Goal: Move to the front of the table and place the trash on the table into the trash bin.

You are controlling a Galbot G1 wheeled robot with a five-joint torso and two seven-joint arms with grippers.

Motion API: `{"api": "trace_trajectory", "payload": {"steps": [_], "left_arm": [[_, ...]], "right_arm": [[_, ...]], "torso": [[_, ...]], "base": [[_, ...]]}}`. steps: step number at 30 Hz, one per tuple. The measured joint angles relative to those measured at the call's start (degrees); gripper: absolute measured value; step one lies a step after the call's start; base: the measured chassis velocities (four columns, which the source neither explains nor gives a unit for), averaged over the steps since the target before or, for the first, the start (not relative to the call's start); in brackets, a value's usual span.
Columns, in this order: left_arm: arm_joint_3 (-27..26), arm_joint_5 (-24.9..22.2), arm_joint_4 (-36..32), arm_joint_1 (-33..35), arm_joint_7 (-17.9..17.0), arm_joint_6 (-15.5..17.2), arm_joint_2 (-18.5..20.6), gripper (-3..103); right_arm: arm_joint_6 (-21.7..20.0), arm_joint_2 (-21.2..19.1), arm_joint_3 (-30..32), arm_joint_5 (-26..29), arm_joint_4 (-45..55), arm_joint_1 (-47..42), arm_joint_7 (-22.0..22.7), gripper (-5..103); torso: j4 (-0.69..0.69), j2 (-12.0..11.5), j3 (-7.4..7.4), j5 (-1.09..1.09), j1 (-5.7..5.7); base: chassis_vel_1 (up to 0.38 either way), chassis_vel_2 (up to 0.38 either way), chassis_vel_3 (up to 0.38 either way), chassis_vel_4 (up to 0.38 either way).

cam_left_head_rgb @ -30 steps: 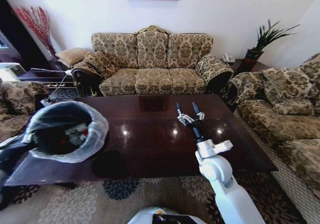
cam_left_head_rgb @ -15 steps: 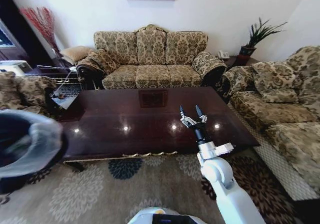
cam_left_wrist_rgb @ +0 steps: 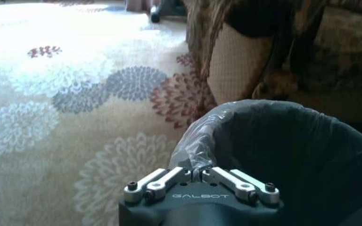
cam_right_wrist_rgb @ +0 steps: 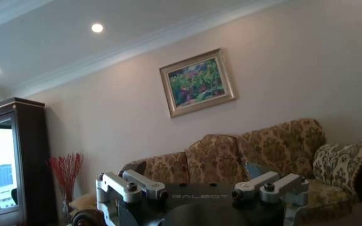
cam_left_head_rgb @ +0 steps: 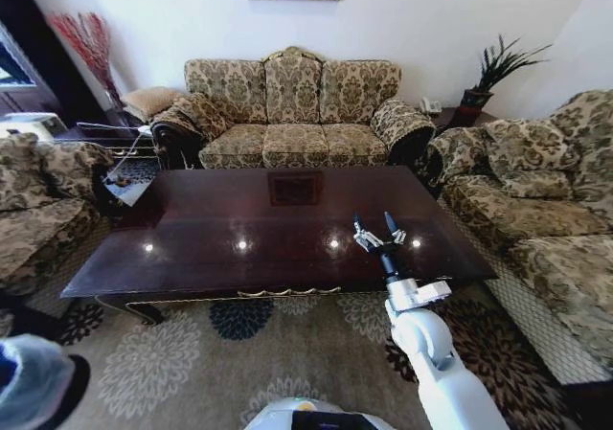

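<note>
1. Two grippers belong to us; the right gripper [cam_left_head_rgb: 377,223] is raised over the near right part of the table [cam_left_head_rgb: 239,210], its two dark fingers spread wide and holding nothing.
2. In the right wrist view, that same gripper [cam_right_wrist_rgb: 203,183] points toward the sofa [cam_right_wrist_rgb: 244,155] beyond the table, with a framed painting [cam_right_wrist_rgb: 198,82] on the wall above the sofa.
3. The table stands in front of us, long and dark, its glossy top reflecting ceiling lights.
4. We see the trash bin [cam_left_head_rgb: 34,387] low at our left, well apart from the table's near left corner and over the patterned rug [cam_left_head_rgb: 192,353].
5. In the left wrist view, our left gripper [cam_left_wrist_rgb: 201,181] is closed on the plastic bag folded over the rim of the bin [cam_left_wrist_rgb: 282,141], holding it.
6. Through that view, the bin hangs beside an armchair [cam_left_wrist_rgb: 282,52], above the flowered rug [cam_left_wrist_rgb: 74,94].
7. We cannot tell what lies inside the bin; its inside is dark.
</note>
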Motion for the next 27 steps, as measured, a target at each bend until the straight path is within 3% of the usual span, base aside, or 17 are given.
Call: {"api": "trace_trajectory", "payload": {"steps": [5, 7, 9, 10, 13, 14, 18, 27], "left_arm": [[5.4, 0.9, 13.1, -4.6, 3.4, -0.7, 1.5, 3], [6.5, 1.1, 15.3, -5.6, 4.4, -0.8, 1.6, 3], [8.9, 2.4, 19.9, -8.0, 6.5, -2.5, 1.6, 3], [8.9, 2.4, 19.9, -8.0, 6.5, -2.5, 1.6, 3], [12.1, 4.9, 24.6, -11.0, 9.0, -9.1, 1.1, 3], [12.1, 4.9, 24.6, -11.0, 9.0, -9.1, 1.1, 3], [14.3, 7.6, 28.5, -13.1, 11.4, -14.0, 0.5, 3], [15.0, 9.4, 34.4, -15.2, 13.9, -15.1, 0.6, 0]], "right_arm": [[-0.6, -0.4, 1.9, 0.1, 1.4, -1.9, 0.4, 100], [-0.8, -0.6, 2.3, 0.2, 1.9, -2.2, 0.5, 100], [-1.2, -1.1, 3.4, 0.5, 2.9, -2.8, 0.6, 100], [-1.2, -1.1, 3.4, 0.5, 2.9, -2.8, 0.6, 100], [-1.3, -1.4, 4.7, 0.9, 3.5, -3.5, 0.6, 100], [-1.3, -1.4, 4.7, 0.9, 3.5, -3.5, 0.6, 100], [-1.0, -1.1, 5.6, 1.4, 3.9, -4.1, 0.5, 100], [-0.4, -1.3, 6.5, 1.9, 3.9, -4.7, 0.3, 100]], "torso": [[0.0, 0.0, 0.0, 0.02, 0.01], [0.02, 0.0, 0.0, 0.03, 0.0], [-0.01, 0.0, 0.0, 0.01, 0.01], [-0.01, 0.0, 0.0, 0.01, 0.01], [-0.01, 0.0, 0.0, 0.02, 0.01], [-0.01, 0.0, 0.0, 0.02, 0.01], [-0.01, 0.0, 0.0, 0.03, 0.01], [0.0, 0.0, 0.0, 0.0, 0.01]], "base": [[0.0, 0.0, 0.0, 0.0], [0.0, 0.0, 0.0, 0.0], [0.0, 0.0, 0.0, 0.0], [0.0, 0.0, 0.0, 0.0], [0.0, 0.0, 0.0, 0.0], [0.0, 0.0, 0.0, 0.0], [0.0, 0.0, 0.0, 0.0], [0.0, 0.0, 0.0, 0.0]]}}
